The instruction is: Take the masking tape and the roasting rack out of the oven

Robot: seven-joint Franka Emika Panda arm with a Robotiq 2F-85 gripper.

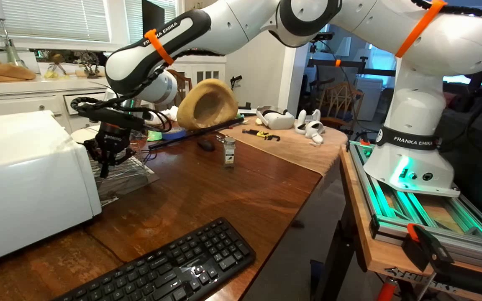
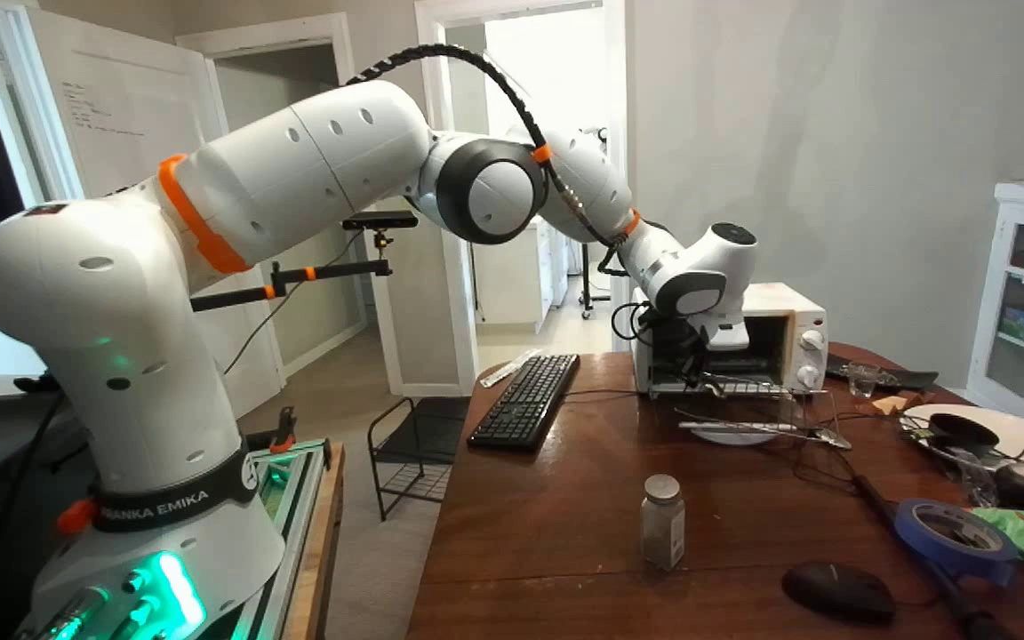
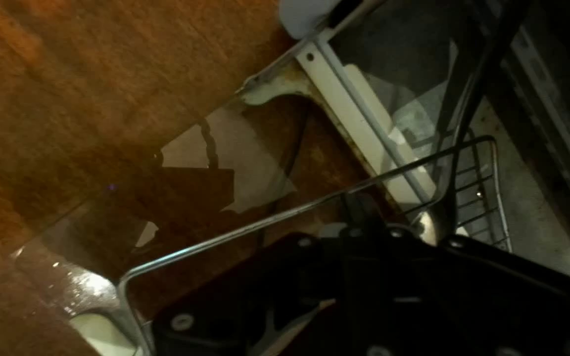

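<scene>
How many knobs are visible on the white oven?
2, both at the right end of the oven in an exterior view: the upper knob and the lower knob below it. Others may be hidden.

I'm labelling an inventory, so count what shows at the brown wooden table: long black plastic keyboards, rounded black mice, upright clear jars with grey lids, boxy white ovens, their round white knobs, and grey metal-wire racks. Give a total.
Keyboard: 1
Mouse: 1
Jar: 1
Oven: 1
Knobs: 2
Rack, partly hidden: 1
Total: 7
</scene>
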